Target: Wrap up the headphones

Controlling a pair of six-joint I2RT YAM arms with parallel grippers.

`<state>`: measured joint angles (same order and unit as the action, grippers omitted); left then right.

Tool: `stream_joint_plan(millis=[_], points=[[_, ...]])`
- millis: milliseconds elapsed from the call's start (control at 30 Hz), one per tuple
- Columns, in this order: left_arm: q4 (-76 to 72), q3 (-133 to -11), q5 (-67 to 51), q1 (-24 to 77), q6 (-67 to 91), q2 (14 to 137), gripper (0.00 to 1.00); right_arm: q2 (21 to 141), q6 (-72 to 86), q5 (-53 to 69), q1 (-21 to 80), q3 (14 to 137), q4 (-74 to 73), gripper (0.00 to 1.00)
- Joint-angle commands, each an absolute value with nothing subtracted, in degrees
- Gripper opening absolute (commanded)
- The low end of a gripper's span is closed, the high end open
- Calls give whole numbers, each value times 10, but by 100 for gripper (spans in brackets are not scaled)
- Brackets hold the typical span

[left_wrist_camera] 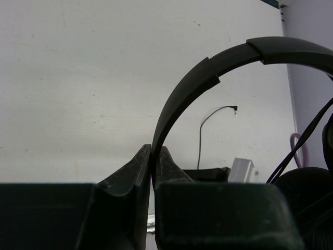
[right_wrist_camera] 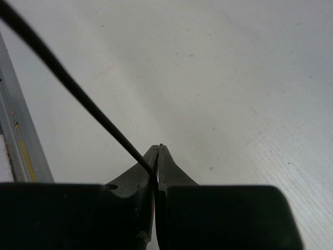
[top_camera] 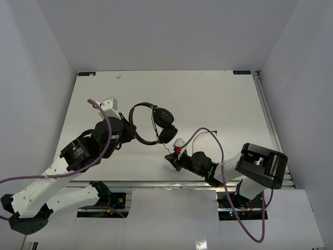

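The black headphones are held up above the table's middle, with the headband arching left and both earcups stacked on the right. My left gripper is shut on the thin headband, which rises from between its fingertips. My right gripper sits just below the earcups and is shut on the thin dark cord. The cord runs up and left from its closed tips. The cord's free end with the plug lies on the table to the right.
A metal rail runs along the table's near edge, and another runs along the right side. Purple robot cables loop over both arms. White walls enclose the table on the left, back and right.
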<state>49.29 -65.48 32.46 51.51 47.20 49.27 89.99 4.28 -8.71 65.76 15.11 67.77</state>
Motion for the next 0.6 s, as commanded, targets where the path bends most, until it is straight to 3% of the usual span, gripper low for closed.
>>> stream_joint_plan(millis=[0,267,567], points=[[433,-653,243,515,443,461,0,908,49,-69,638,147,740,8],[410,-644,61,515,301,451,0,861,78,-27,575,141,722,8],[456,-610,19,515,173,499,0,681,78,37,451,265,394,8]])
